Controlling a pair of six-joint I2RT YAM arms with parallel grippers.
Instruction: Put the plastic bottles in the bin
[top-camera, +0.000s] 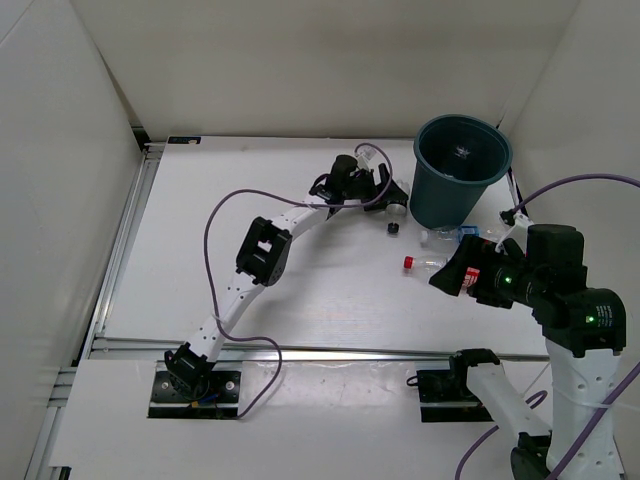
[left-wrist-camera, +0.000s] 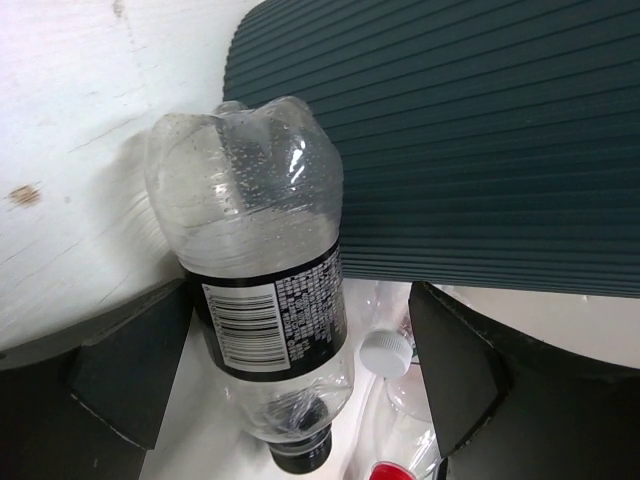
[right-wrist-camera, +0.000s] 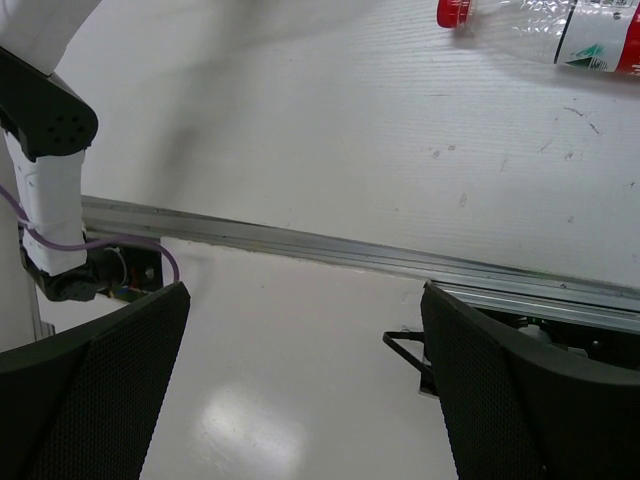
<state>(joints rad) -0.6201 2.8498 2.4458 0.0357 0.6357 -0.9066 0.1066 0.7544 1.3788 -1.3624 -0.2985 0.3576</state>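
A clear plastic bottle (left-wrist-camera: 250, 240) with a dark label and dark cap lies on the table against the dark teal bin (left-wrist-camera: 480, 130). My left gripper (left-wrist-camera: 300, 390) is open with this bottle between its fingers (left-wrist-camera: 130, 370). From above, the left gripper (top-camera: 385, 192) is just left of the bin (top-camera: 460, 170), over that bottle (top-camera: 397, 212). A red-capped bottle (top-camera: 425, 263) and a blue-labelled bottle (top-camera: 450, 235) lie in front of the bin. My right gripper (top-camera: 452, 272) is open and empty beside the red-capped bottle (right-wrist-camera: 540, 25), which lies beyond my right gripper (right-wrist-camera: 305, 400).
A white bottle cap (left-wrist-camera: 385, 352) and a red cap (left-wrist-camera: 393, 472) show close to the right finger in the left wrist view. A metal rail (top-camera: 330, 352) runs along the table's near edge. White walls enclose the table on three sides.
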